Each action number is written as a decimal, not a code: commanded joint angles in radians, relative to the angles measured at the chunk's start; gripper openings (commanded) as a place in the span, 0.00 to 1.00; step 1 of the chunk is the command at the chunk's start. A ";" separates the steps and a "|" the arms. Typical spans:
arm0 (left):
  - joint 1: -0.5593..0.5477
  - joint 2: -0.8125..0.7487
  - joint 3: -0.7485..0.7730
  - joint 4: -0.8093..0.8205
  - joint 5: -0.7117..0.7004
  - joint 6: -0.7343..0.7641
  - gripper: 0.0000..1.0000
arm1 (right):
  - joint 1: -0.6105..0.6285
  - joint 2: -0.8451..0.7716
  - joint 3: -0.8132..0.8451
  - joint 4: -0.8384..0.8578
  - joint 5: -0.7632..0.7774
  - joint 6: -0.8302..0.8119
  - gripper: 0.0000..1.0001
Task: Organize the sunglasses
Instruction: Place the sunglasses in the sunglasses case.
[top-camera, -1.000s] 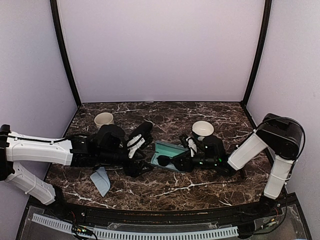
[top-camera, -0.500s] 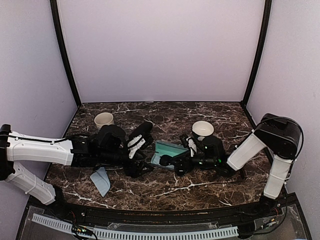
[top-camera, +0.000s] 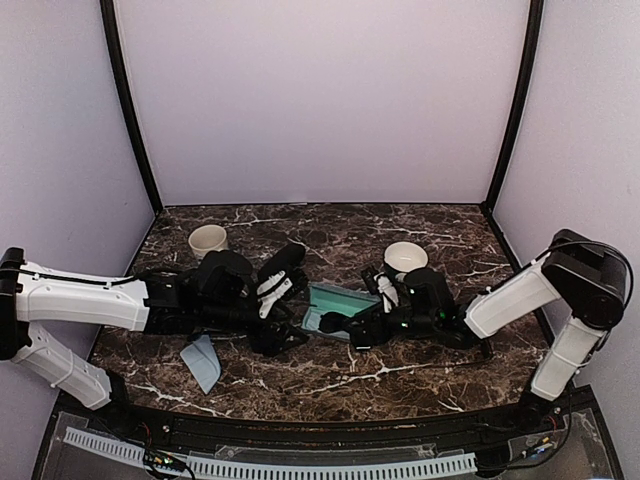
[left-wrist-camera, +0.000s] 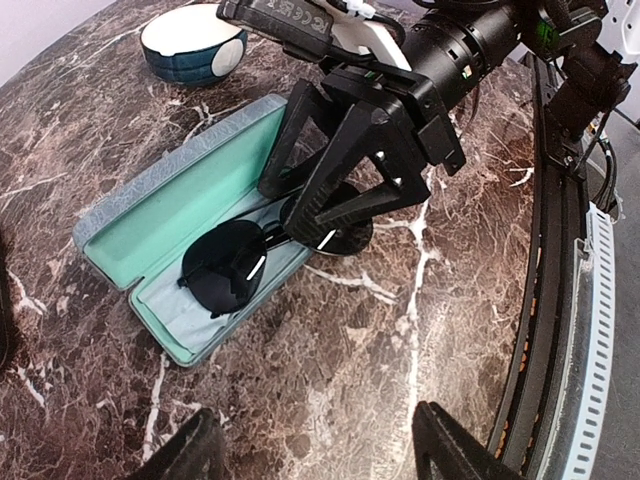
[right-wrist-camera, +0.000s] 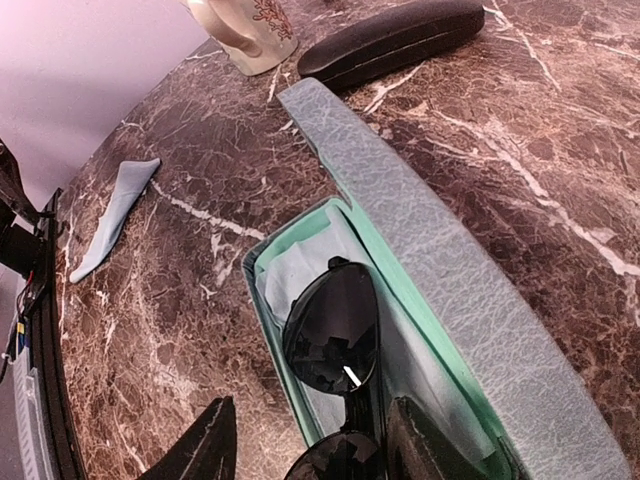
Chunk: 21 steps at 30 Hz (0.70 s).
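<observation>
The left pincer (left-wrist-camera: 320, 452) is wide open and empty, its tips cropped. The right pincer (right-wrist-camera: 312, 445) stands parted astride the sunglasses (right-wrist-camera: 332, 340), which lie in the open case (right-wrist-camera: 400, 200) at centre. Their folding arms are hidden and one lens is cropped.

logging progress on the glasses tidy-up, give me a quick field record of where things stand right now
sunglasses: dark-lensed thin-framed sunglasses, one lens in the case, the other past its rim
case: blue-grey rectangular case with teal lining, open
right gripper: open, fingers either side of the sunglasses
left gripper: open, empty
other case: black oblong glasses case, shut, on the marble table
second pair: not seen
</observation>
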 joint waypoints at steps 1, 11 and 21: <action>0.006 0.004 0.016 0.025 0.016 -0.012 0.66 | 0.025 -0.049 0.015 -0.069 0.071 -0.002 0.52; 0.011 0.065 0.016 0.090 -0.122 -0.110 0.66 | 0.061 -0.232 -0.043 -0.246 0.197 0.055 0.52; 0.113 0.242 0.054 0.206 -0.095 -0.314 0.66 | 0.086 -0.394 -0.136 -0.415 0.246 0.308 0.53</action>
